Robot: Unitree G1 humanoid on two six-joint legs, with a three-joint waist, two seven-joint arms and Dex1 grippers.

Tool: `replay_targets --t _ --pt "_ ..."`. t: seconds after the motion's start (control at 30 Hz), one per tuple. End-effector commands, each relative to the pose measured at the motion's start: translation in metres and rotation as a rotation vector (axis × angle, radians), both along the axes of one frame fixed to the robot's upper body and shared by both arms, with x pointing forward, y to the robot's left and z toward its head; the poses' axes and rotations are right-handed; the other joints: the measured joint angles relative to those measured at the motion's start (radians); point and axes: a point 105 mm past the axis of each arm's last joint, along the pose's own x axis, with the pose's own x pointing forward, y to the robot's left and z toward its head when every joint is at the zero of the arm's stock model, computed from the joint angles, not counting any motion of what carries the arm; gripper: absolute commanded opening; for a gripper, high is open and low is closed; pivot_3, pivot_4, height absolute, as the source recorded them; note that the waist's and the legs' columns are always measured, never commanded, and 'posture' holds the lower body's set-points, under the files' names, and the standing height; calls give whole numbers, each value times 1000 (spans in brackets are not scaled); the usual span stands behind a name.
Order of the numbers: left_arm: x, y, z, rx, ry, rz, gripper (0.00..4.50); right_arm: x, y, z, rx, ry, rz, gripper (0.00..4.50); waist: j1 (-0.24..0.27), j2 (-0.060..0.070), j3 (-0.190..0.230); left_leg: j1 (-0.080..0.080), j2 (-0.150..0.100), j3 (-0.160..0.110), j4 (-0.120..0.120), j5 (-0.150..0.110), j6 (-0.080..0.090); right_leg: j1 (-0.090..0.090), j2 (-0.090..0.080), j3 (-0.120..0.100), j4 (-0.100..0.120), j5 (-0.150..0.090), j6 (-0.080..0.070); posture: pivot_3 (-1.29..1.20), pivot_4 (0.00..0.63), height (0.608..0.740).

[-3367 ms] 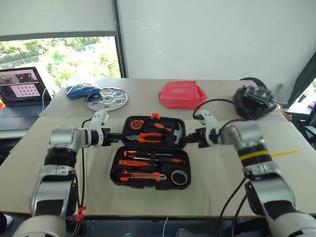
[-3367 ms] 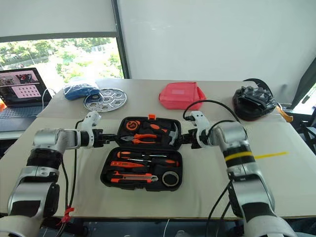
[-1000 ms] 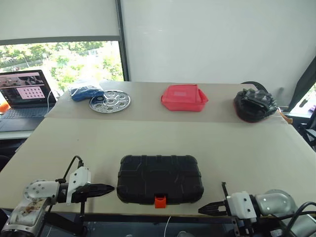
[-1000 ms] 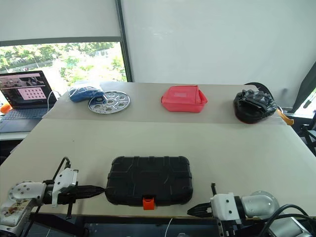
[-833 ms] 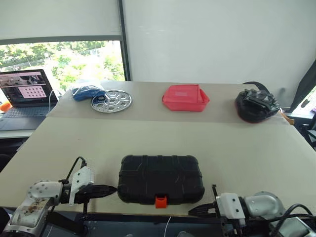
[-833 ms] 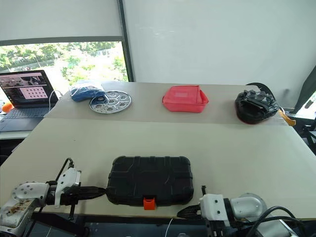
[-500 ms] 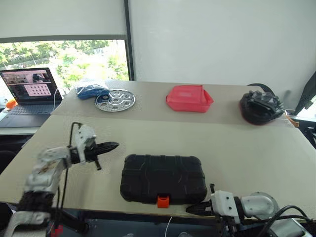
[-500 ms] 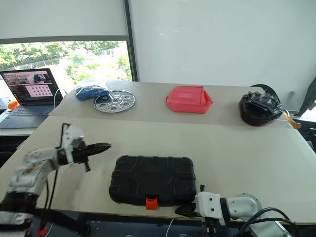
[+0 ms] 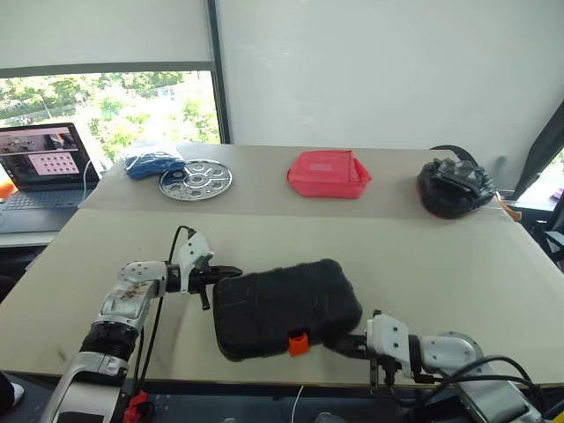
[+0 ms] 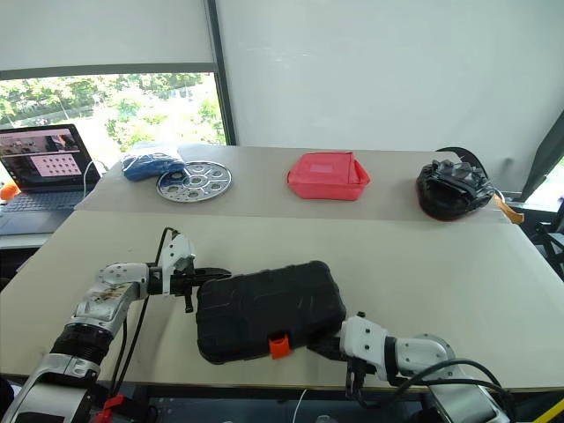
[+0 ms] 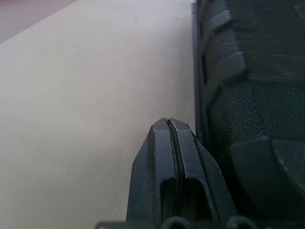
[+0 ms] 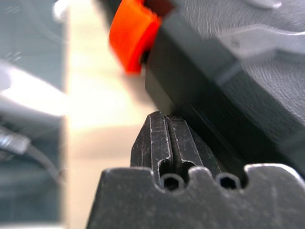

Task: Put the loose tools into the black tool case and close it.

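The closed black tool case (image 9: 286,304) lies askew at the table's (image 9: 441,256) near edge, its long axis tipped toward two o'clock. Left gripper (image 9: 231,272), fingers shut, presses its nine-o'clock end; right gripper (image 9: 345,345), shut, seemingly touches the five-o'clock corner. A second ago the case lay square.

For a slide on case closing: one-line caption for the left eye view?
Both shut grippers, left and right, press against opposite corners of the closed black tool case, skewed on the table.
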Motion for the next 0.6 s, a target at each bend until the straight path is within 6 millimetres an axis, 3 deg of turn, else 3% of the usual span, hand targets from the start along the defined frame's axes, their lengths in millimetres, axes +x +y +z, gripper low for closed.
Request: replay_targets --t 0.03,0.17,0.3,0.43,0.6 --pt "-8 -1 5 -31 -18 -15 45 21 -4 19 32 -75 -72 0 2 0 0 0 0 0 0 0 0 0 0 0 0 0 0 0 150 740" --pt "-7 9 7 -15 -50 60 45 24 -10 14 -7 -71 -75 0 8 0 0 -1 0 0 0 0 0 0 0 0 -1 0 0 0 150 740" --pt "-6 17 30 -30 -120 60 45 16 -27 19 -25 -81 -67 0 13 0 0 -2 0 0 0 0 0 -1 0 -1 -1 0 0 0 150 740" --pt "-19 5 54 -56 -114 -90 45 -4 -37 19 -43 -59 -25 0 14 0 0 -4 0 -1 0 0 0 -1 0 -1 -2 0 0 0 150 740" --pt "-31 -31 67 -44 -98 -267 45 -36 -20 15 -23 20 78 0 12 0 0 -3 0 -1 0 0 0 0 0 -1 -2 0 0 0 150 740"
